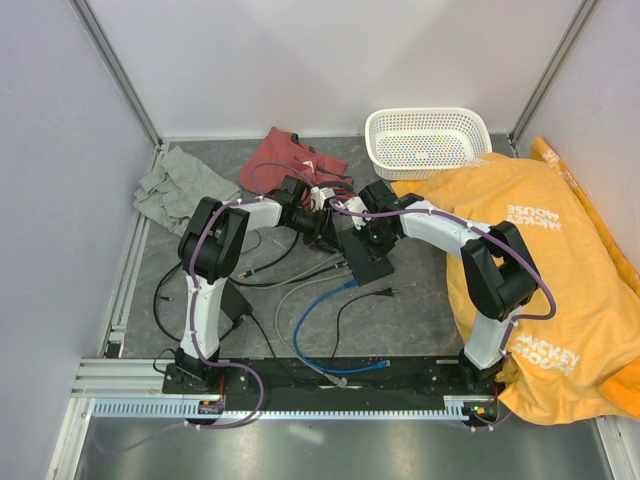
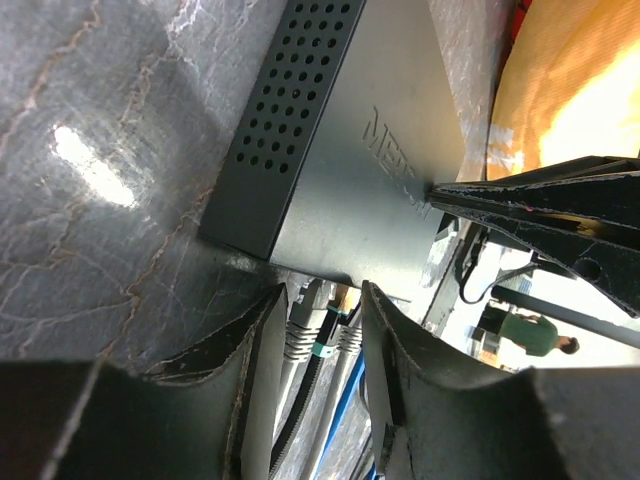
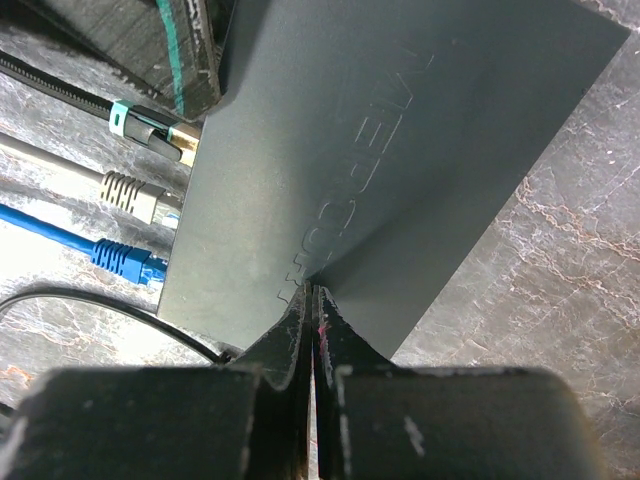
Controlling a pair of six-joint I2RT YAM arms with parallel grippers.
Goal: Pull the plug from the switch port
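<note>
Switch: the switch [image 2: 370, 180] lies flat on the marbled table [image 2: 100, 150], mid-table between my two wrists, with its port edge facing my left wrist.
Plugs: a black plug with a teal band [image 3: 150, 125], a grey plug [image 3: 130, 190] and a blue plug [image 3: 125, 258] sit side by side along that edge.
Handling: I judge the box rigid, light and smooth-topped, so it is likely to slide unless pinned. The plugs are small and hard, and their cables are limp.
Where to hold: on a plug's body, right at the port, never on the cable.
Left fingers: my left gripper [image 2: 320, 295] stands parted, straddling the plugs. I cannot tell whether the pads touch one, or which one they are meant for.
Right fingers: my right gripper [image 3: 312, 300] is pinched together with nothing between, its tips pressing down on the switch's top.
Arms: both are bent inward and meet over the switch. The right arm reaches across from beside the orange cloth [image 1: 560, 260].
</note>
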